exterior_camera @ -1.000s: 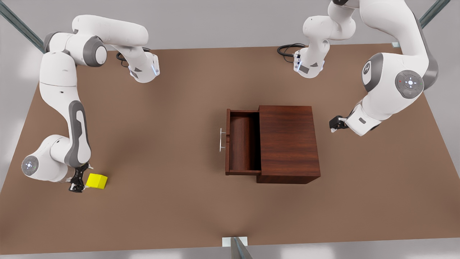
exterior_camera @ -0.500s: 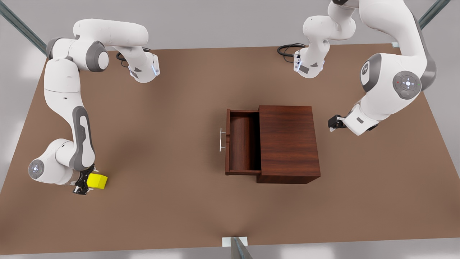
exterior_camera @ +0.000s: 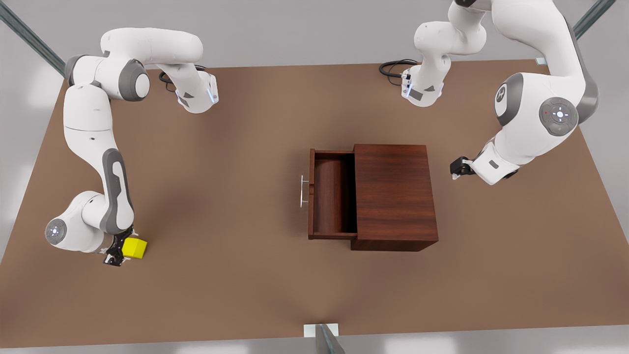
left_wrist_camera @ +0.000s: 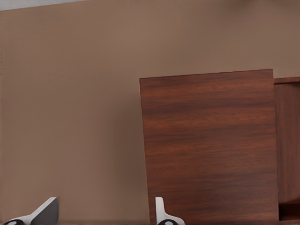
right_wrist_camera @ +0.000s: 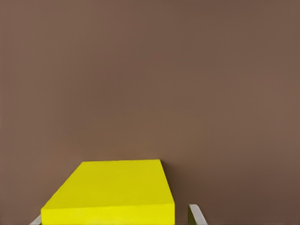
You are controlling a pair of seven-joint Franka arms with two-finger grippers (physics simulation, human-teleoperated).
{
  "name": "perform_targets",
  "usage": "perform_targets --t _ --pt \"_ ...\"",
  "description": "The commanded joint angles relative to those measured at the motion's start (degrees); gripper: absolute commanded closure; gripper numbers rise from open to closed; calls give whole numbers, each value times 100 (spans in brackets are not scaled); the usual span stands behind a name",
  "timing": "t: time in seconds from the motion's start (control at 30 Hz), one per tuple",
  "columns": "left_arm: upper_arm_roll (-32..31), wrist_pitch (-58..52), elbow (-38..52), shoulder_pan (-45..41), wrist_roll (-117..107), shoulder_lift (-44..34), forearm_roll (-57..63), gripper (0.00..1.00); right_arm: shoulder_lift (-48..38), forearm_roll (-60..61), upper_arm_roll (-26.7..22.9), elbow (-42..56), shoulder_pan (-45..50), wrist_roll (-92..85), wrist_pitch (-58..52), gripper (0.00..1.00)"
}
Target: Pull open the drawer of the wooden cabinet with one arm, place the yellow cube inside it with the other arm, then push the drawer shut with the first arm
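While the yellow cube (exterior_camera: 134, 248) sits on the brown table (exterior_camera: 236, 275) near the front view's lower left corner, well apart from the cabinet, the right gripper (exterior_camera: 116, 251) has closed in on it. A second ago the gripper stood just beside the cube with most of the yellow face showing; now the black fingers overlap the cube's edge and less yellow is visible. In the right wrist view the cube (right_wrist_camera: 110, 192) fills the space between two pale fingertips (right_wrist_camera: 196, 216), which stand wide at either side of it, not yet pressing on it as far as can be told. The cube itself has not moved across the three front pictures.

Farther out, the drawer (exterior_camera: 331, 196) is pulled well out of the wooden cabinet (exterior_camera: 394, 195) toward the front view's left, its silver handle (exterior_camera: 302, 191) facing the cube's side of the table, and its inside is bare. The cabinet and drawer are unchanged over the last second.

The left gripper (exterior_camera: 458, 169) hangs just beside the cabinet's back, on the front view's right, waiting; its arm has only shifted slightly. In the left wrist view its two fingertips (left_wrist_camera: 163, 213) stand wide apart, holding nothing, with the cabinet top (left_wrist_camera: 208, 145) ahead.

Judging from this, the opening step is done and the grasp of the cube is about to happen.
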Motion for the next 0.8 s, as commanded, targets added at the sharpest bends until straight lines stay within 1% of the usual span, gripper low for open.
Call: perform_targets --t 0.0,0.17,0.27,0.4,0.5,0.6,0.77 --pt "-6 -4 1 -1 59 -3 2 0 -8 27 0 0 0 144 112 6" --pt "-15 -66 10 -18 51 5 28 0 -8 45 9 8 -9 153 121 29" --pt "-15 -74 10 -10 51 6 46 0 -8 53 9 8 -9 188 112 37" --pt "-15 -66 19 -10 24 14 55 0 -175 80 27 8 17 381 7 37" --pt "-15 -74 10 -10 24 6 55 0 -474 80 44 8 175 811 -415 37" --pt "-15 -74 10 -10 24 6 55 0 -817 80 36 8 483 1207 -732 37" --pt "-15 -74 10 -10 16 6 55 0 -1089 45 -35 52 1160 1796 -1320 37"
